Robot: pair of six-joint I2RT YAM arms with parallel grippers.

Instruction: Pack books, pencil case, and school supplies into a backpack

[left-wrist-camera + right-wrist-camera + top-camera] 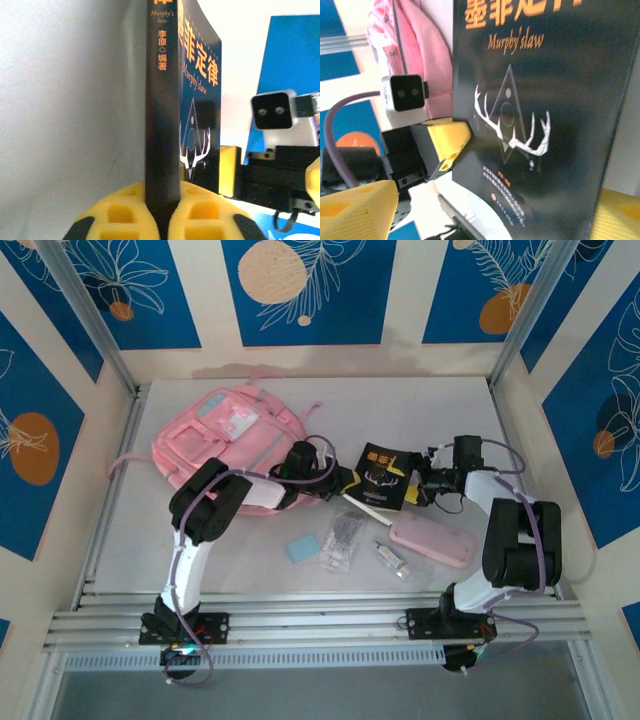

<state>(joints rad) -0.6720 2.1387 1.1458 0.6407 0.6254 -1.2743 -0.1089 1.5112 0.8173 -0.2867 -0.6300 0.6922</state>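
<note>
A black book with gold title print and a white antler drawing is held just above the table centre. My left gripper is shut on its left edge; in the left wrist view the yellow fingers pinch the spine. My right gripper is open at the book's right edge. Its cover stands between the spread yellow fingers. The pink backpack lies at the back left, behind the left arm. The pale pink pencil case lies in front of the right gripper.
A light blue pad, a clear bag with dark bits and a small whitish tube lie near the front between the arms. Metal rails run along the near edge. Walls close in the table on three sides.
</note>
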